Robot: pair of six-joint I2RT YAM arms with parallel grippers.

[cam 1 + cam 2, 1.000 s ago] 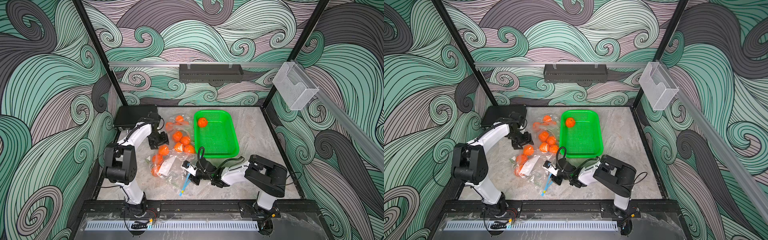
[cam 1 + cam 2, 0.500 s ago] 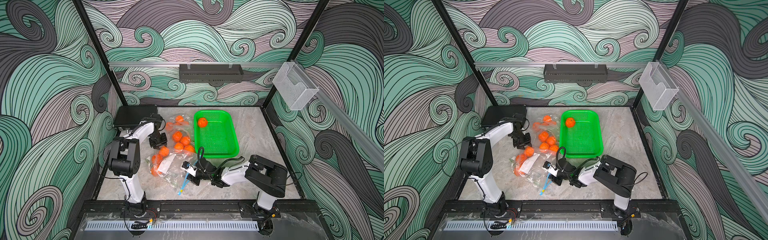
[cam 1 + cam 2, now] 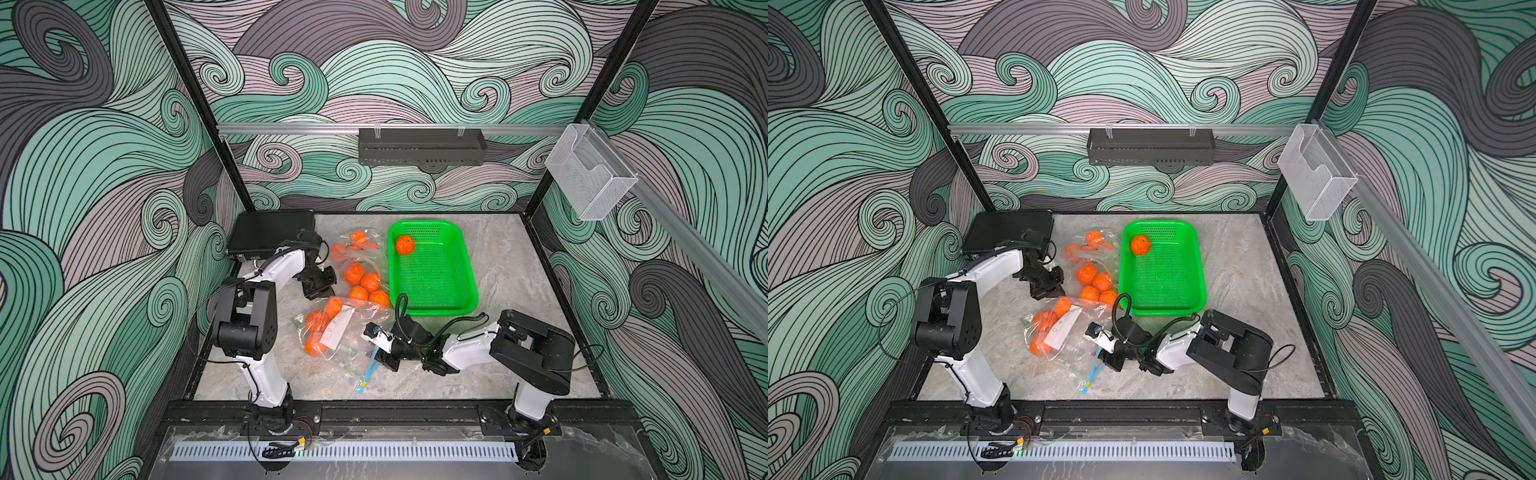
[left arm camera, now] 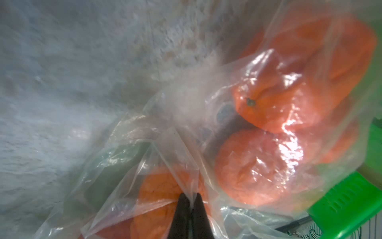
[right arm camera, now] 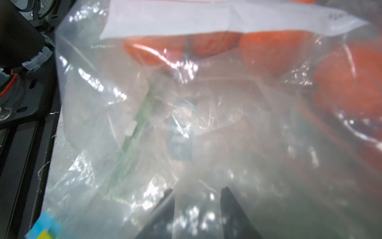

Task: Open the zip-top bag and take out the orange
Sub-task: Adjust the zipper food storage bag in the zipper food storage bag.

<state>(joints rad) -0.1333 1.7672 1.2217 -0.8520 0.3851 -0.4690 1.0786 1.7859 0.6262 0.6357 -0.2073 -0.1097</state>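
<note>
A fold of the zip-top bag point(image 4: 171, 149) is seen pinched between the closed fingers of the left gripper point(image 4: 190, 195), oranges point(image 4: 256, 167) packed just beyond its tips beside the green basket point(image 3: 464, 257), while the right gripper point(image 5: 198, 189) is held parted, clear bag film draped across its jaws.

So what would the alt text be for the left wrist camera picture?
The left claw, shut, pinches a fold of a clear plastic bag holding oranges. A grey stone-look table lies underneath, and the edge of a green basket shows beside the bag.
</note>
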